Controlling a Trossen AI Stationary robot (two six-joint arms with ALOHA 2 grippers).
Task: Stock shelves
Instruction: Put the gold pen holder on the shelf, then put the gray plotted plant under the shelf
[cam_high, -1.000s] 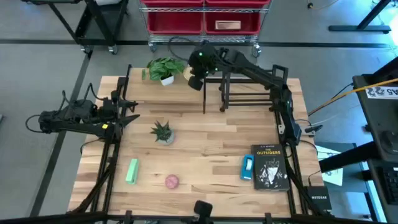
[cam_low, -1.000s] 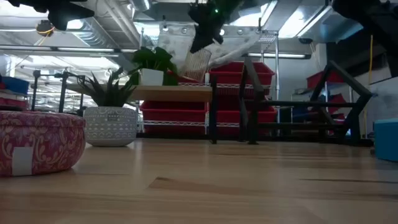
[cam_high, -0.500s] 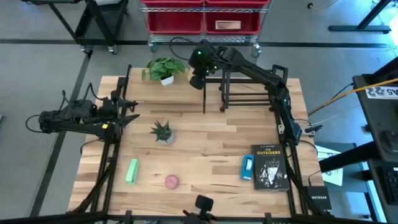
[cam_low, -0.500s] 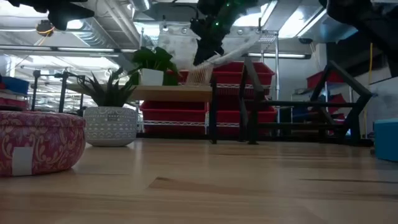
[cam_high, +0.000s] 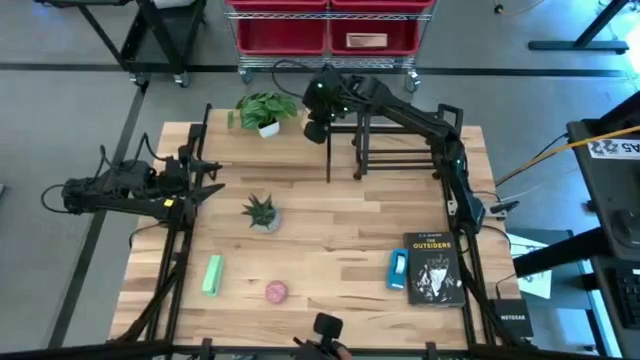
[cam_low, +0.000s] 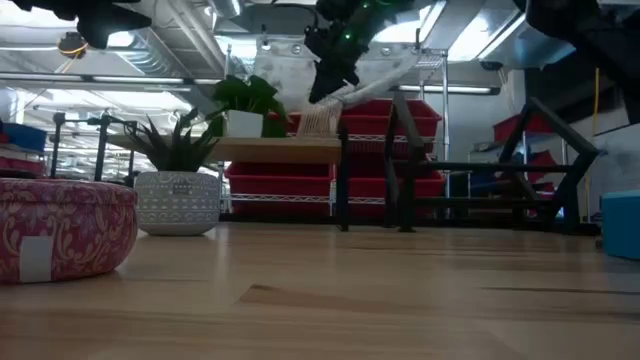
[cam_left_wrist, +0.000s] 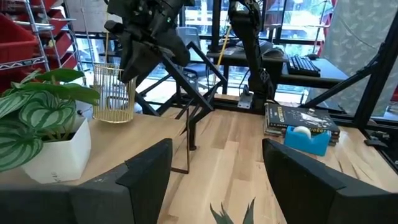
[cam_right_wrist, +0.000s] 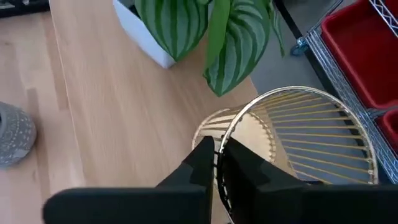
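wood-topped shelf (cam_high: 262, 128) at the table's far edge, the black book rack (cam_high: 385, 150) just beside it. on the shelf top stand a leafy plant in a white pot (cam_high: 265, 111) and a gold wire basket (cam_right_wrist: 298, 149). the right gripper (cam_right_wrist: 216, 163) pinches the basket's rim, one finger inside the wire and one outside. the left gripper (cam_left_wrist: 214, 171) waits at the table's left edge, fingers spread. nearer lie a book (cam_high: 434, 267), a spiky plant (cam_high: 261, 212) and a pink tin (cam_high: 276, 291).
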